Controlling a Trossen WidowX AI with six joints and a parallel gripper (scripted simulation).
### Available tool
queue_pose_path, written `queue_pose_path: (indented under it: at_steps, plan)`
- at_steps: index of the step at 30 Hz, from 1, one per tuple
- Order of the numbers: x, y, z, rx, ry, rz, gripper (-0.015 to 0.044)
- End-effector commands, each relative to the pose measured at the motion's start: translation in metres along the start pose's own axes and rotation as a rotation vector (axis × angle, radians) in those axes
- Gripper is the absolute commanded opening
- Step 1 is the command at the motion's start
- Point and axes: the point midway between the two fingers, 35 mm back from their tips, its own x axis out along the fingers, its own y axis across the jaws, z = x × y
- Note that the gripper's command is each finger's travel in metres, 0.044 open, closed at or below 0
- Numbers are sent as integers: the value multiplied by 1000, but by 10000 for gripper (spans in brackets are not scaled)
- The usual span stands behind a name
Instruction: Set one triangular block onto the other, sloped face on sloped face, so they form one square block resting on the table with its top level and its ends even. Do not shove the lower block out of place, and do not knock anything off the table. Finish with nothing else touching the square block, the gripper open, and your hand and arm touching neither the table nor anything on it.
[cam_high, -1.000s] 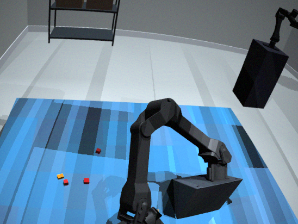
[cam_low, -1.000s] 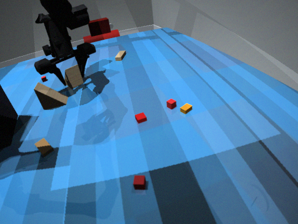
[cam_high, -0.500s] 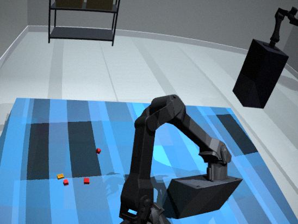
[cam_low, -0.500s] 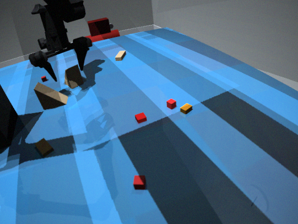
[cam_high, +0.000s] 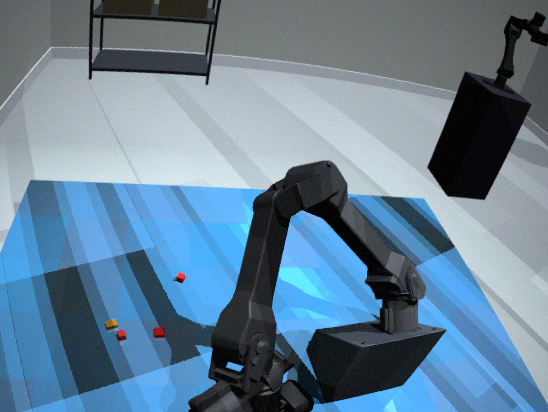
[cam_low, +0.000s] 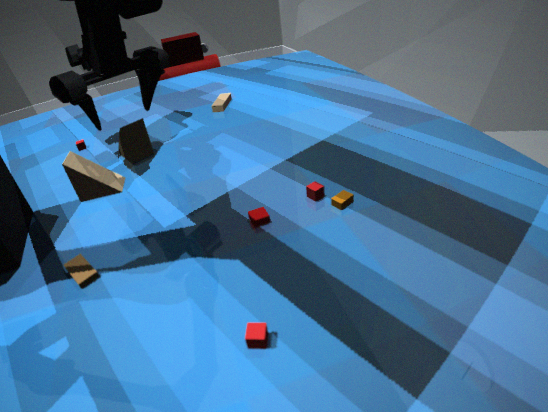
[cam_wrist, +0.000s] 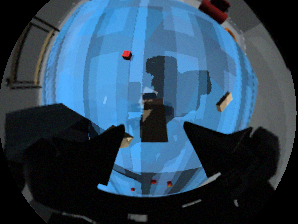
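One triangular block (cam_low: 92, 181) lies on the table with its sloped face up; a tan part beside the left finger in the wrist view (cam_wrist: 126, 139) seems to be this block. The other triangular block (cam_low: 136, 142) (cam_wrist: 156, 127) stands on the table behind it, apart from it, its face dark in shadow. My gripper (cam_low: 124, 119) (cam_wrist: 154, 125) is wide open and empty, above the dark block, with its fingertips clear of it in the exterior view. In the top view both blocks and the fingertips are out of sight.
Small red blocks (cam_low: 81, 145) (cam_low: 259, 216) (cam_low: 315, 191) (cam_low: 256, 335) and an orange block (cam_low: 342, 199) (cam_high: 111, 324) lie on the table. Small wooden pieces lie at the back (cam_low: 221, 102) (cam_wrist: 224, 102) and near the left edge (cam_low: 81, 271). Red objects (cam_low: 181, 47) stand behind the gripper.
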Motion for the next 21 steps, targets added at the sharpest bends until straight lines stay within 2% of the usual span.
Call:
queue_pose_path:
  at_steps: [1,4,6,21]
  plan:
    - [-5,-1,-35,26,-221,30,440]
    - [-14,3,-66,30,-450,3,440]
    - [-19,5,-80,34,-544,-28,440]
    - [-11,3,-77,35,-555,-33,440]
